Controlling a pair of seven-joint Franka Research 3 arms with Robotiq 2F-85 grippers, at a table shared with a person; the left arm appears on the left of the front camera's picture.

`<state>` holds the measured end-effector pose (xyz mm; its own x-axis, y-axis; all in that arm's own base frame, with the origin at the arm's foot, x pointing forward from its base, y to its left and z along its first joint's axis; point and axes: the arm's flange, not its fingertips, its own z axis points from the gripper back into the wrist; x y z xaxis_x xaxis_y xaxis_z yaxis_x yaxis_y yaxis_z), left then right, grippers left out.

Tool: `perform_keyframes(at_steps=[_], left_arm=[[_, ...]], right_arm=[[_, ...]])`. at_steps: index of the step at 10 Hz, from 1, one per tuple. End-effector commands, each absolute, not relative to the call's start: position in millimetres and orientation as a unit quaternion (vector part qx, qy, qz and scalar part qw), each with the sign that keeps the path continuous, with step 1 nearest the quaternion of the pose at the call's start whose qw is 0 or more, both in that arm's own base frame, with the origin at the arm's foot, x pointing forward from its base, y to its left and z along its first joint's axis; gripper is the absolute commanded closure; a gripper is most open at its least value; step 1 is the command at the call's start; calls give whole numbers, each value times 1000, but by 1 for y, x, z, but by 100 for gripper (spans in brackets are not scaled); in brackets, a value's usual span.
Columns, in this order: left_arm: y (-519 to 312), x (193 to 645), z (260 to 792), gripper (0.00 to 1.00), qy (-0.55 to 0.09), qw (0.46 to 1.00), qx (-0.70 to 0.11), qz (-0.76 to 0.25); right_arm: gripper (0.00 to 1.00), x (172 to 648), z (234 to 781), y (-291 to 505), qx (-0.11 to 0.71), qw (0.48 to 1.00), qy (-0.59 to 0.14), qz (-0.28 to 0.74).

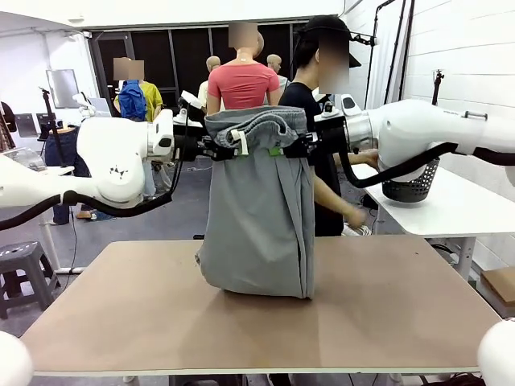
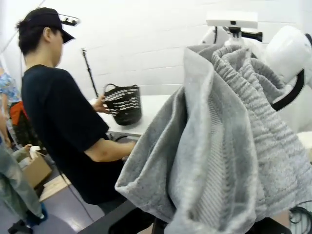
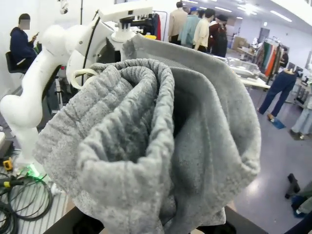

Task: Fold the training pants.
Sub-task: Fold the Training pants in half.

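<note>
A brown table (image 1: 386, 314) fills the lower part of the front view. We, the two white arms, reach in from either side above it. Between us hang the training pants (image 1: 261, 217), light grey jersey, held up by the waistband so they drop as a long curtain. Their lower end rests bunched on the table, about midway between its left and right edges and nearer the far edge.

Our left gripper (image 1: 219, 148) is clamped on the waistband's left end, and our right gripper (image 1: 299, 146) is clamped on its right end (a white drawstring dangles near the left one). In both wrist views the gathered waistband crowds the lens.

We judge the fold barely begun: the pants are lifted and spread, with no crease laid on the table yet. Laying them flat and folding them over remains. Behind the far edge a person (image 1: 318, 121) stands turned toward a black basket (image 1: 414, 181) on a side table.
</note>
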<state>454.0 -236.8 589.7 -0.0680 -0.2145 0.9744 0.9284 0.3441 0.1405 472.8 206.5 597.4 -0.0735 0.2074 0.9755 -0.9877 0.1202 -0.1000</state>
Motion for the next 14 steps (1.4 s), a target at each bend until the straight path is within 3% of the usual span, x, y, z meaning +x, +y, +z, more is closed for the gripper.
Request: perform_keyframes(at_steps=[1,5,7,12,14], left_arm=[[-254,470,592,100,-598,607,-283,-440],[-245,488,616,100,-678,576,-233,-393],[-244,493,633,100,-689,560,-224,-403],[-234,531,588,100,-663,578,-235,-414],[-231,524,573,100,-636,588,-259,-427]], right_arm=[[100,495,603,224,375,558,-516,531],[100,530,632,242,324,548,-563,527],[100,543,639,249,310,541,-583,521],[100,554,575,245,296,565,-559,530],[100,538,557,242,311,568,-544,534]])
